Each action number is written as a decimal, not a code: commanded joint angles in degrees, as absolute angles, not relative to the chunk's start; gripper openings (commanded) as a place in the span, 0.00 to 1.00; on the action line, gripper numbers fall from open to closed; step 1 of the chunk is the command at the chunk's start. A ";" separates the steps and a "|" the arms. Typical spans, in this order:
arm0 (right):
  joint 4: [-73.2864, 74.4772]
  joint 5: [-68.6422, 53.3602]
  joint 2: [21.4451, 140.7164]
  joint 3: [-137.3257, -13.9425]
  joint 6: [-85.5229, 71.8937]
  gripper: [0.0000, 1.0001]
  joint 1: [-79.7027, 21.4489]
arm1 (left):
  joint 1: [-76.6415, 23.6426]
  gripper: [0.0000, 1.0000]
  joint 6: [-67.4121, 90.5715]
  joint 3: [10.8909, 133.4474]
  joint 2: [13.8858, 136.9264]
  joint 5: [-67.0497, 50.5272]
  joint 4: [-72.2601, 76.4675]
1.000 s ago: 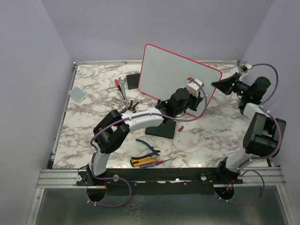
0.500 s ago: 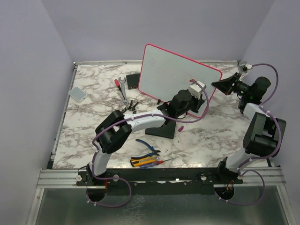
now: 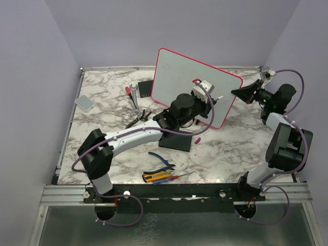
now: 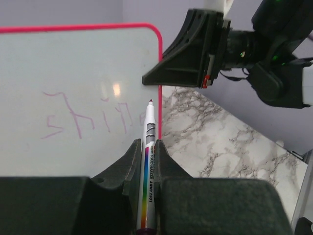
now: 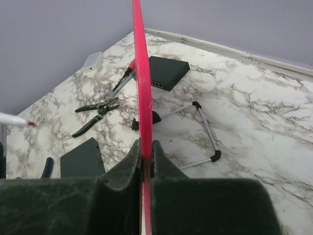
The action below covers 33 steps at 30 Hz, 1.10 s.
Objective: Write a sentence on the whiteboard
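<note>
The whiteboard stands tilted at the back of the table, pink-red framed. It also shows in the left wrist view and edge-on in the right wrist view. The sentence is faint pink lettering on its white surface. My left gripper is shut on a white marker with a rainbow stripe. The marker's red tip sits just off the board near its right edge, past the last letters. My right gripper is shut on the board's right frame edge.
A black square slab lies under the left arm, with a pink cap beside it. A wrench, pliers, a small black box, a grey pad, blue cutters and screwdrivers lie around. The board's wire stand is behind it.
My left gripper with the marker has moved up and to the left along the board, and the left arm has stretched out. The right gripper and board have stayed put.
</note>
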<state>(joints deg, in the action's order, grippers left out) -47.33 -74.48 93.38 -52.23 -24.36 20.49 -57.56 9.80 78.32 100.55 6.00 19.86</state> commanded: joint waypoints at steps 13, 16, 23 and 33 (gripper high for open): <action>-42.54 -75.94 93.44 -53.14 -19.78 0.01 20.53 | -42.53 0.00 7.54 67.60 75.98 1.80 0.22; -42.06 -75.81 93.34 -53.16 -19.42 0.01 20.44 | -39.09 0.00 5.64 67.62 73.98 1.30 -4.61; -40.14 -75.43 93.25 -53.46 -18.14 0.01 20.41 | -31.41 0.00 4.47 67.15 72.54 -3.96 -7.58; -39.47 -75.10 93.25 -53.36 -17.66 0.01 20.45 | -25.36 0.00 5.62 63.59 73.03 -6.45 -3.92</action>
